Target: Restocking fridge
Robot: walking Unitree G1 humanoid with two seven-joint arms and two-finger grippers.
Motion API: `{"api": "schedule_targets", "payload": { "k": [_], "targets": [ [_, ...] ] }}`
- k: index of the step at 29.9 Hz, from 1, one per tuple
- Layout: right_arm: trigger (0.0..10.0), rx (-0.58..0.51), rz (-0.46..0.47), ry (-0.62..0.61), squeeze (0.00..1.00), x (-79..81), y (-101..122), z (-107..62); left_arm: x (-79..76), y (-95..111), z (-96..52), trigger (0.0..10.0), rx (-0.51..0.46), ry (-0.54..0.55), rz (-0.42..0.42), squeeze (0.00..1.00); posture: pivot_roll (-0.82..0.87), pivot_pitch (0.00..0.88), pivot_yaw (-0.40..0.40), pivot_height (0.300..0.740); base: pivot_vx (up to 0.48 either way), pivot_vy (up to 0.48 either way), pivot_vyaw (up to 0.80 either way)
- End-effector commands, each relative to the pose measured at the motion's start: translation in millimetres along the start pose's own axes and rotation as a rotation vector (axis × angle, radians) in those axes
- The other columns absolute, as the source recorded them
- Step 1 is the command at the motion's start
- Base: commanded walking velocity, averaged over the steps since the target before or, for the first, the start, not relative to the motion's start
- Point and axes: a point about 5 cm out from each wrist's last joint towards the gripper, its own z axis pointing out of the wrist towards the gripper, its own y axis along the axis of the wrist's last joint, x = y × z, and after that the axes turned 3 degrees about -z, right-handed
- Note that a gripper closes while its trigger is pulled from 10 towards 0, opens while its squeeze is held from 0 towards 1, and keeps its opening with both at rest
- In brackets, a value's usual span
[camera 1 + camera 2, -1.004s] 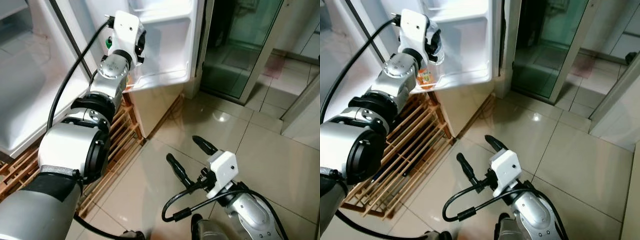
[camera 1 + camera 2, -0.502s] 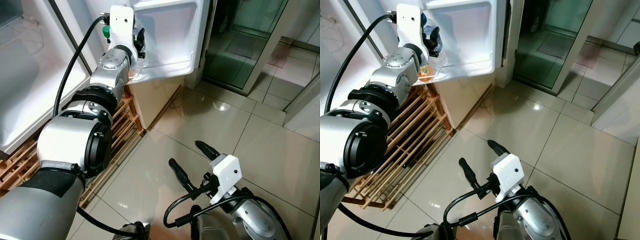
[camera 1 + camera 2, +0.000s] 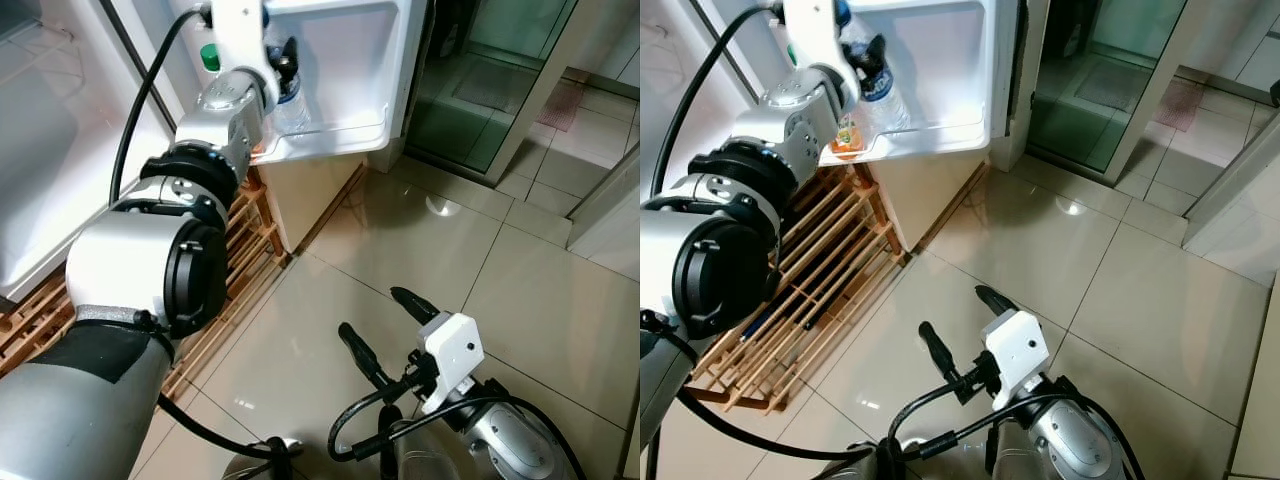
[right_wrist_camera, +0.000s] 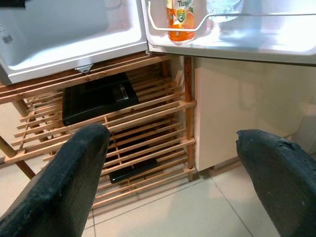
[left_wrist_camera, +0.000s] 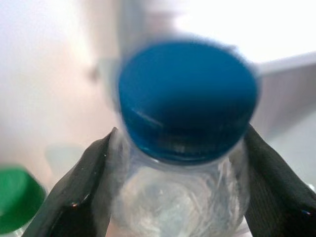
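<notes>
Since earlier: left gripper [image 5: 177, 163] carried water bottle [image 3: 878, 85] down into fridge door shelf [image 3: 930, 135], fingers clamped below cap. Release pending. Right gripper [image 3: 385, 325] idle, spread, empty.

Blurred cap, cut-off bottles
The clear plastic bottle's blue cap [image 5: 187, 101] is blurred; the orange juice bottle [image 4: 180, 19] loses its top at the frame edge.

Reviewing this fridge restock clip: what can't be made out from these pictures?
- Water bottle: its base is behind the door shelf rim, so whether it rests on the shelf is unclear.
- Left gripper: in the eye views its own wrist hides the fingertips.
- Orange juice bottle: top cut off by the right wrist view's edge; label only partly legible.
- Green cap: blurred, cut by the left wrist view's edge.
</notes>
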Motion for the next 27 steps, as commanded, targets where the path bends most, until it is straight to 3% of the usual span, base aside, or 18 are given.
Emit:
{"api": "schedule_targets", "payload": {
  "k": [1, 3, 9, 17, 18, 19, 20, 23, 25, 26, 27],
  "targets": [
    [10.0, -0.004, 0.008, 0.012, 0.02, 3.5, 2.5, -0.1, 1.3, 25.9, 0.5, 10.0, -0.086, -0.001, 0.054, 1.00, -0.28, 0.231, 0.097, 0.740, 0.000, 0.000, 0.00],
    [10.0, -0.003, 0.008, 0.014, 0.02, 2.9, 1.7, 1.2, 3.5, 32.5, 0.3, 10.0, -0.102, 0.014, 0.104, 1.00, -0.27, 0.224, 0.097, 0.740, 0.000, 0.000, 0.00],
    [10.0, -0.003, 0.008, 0.017, 0.01, 2.9, 0.6, 3.4, 2.8, 42.6, 0.2, 10.0, -0.120, 0.008, 0.135, 1.00, -0.27, 0.206, 0.097, 0.740, 0.000, 0.000, 0.00],
    [10.0, -0.008, 0.007, 0.010, 0.01, 2.4, -0.2, 6.3, -2.5, 49.6, -0.1, 10.0, -0.155, -0.040, 0.086, 1.00, -0.26, 0.192, 0.102, 0.740, 0.000, 0.000, 0.00],
    [10.0, -0.013, 0.008, -0.001, 0.01, 1.2, 0.2, 7.6, -7.1, 49.1, -0.3, 10.0, -0.167, -0.085, 0.075, 1.00, -0.26, 0.190, 0.105, 0.740, 0.000, 0.000, 0.00],
    [10.0, -0.017, 0.017, -0.016, 0.01, -0.5, 0.3, 9.0, -12.9, 44.9, -0.6, 10.0, -0.165, -0.142, 0.082, 0.00, -0.26, 0.188, 0.105, 0.740, 0.000, 0.000, 0.00],
    [10.0, -0.017, 0.017, -0.016, 0.01, -0.5, 0.3, 9.0, -12.9, 44.9, -0.6, 10.0, -0.165, -0.142, 0.082, 0.00, -0.26, 0.188, 0.105, 0.740, 0.000, 0.000, 0.00],
    [10.0, -0.013, 0.026, -0.033, 0.02, -3.6, -1.8, 8.9, -23.5, 24.3, -2.8, 10.0, -0.122, -0.282, 0.116, 0.00, -0.24, 0.183, 0.108, 0.740, 0.000, 0.000, 0.00],
    [10.0, -0.009, 0.032, -0.037, 0.02, -4.5, -4.0, 8.6, -21.8, 3.8, -6.6, 10.0, -0.074, -0.335, 0.138, 0.00, -0.23, 0.180, 0.106, 0.740, 0.000, 0.000, 0.00],
    [10.0, -0.009, 0.032, -0.037, 0.02, -4.5, -4.0, 8.6, -21.8, 3.8, -6.6, 10.0, -0.074, -0.335, 0.138, 0.00, -0.23, 0.180, 0.106, 0.740, 0.000, 0.000, 0.00],
    [10.0, -0.006, 0.036, -0.039, 0.01, -5.3, -6.0, 9.3, -15.9, -14.6, -13.1, 10.0, -0.039, -0.351, 0.145, 0.00, -0.22, 0.175, 0.102, 0.740, 0.000, 0.000, 0.00]
  ]
}}
